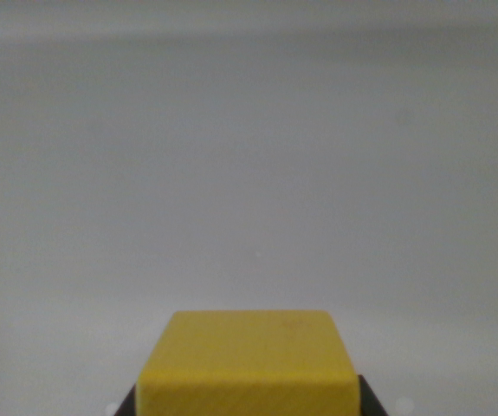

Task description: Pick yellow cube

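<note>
Yellow cube point(249, 364) sits squarely between your gripper's point(249, 406) dark fingers point(128, 406), which flank both sides; they pinch it

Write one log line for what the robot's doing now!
view: wrist | yellow cube: bottom centre, between dark tool fingers | grip: holding cube | surface: plain grey

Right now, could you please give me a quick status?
Gripper fingers flank the yellow cube, holding it. White surface beyond. Nothing in the way.
</note>
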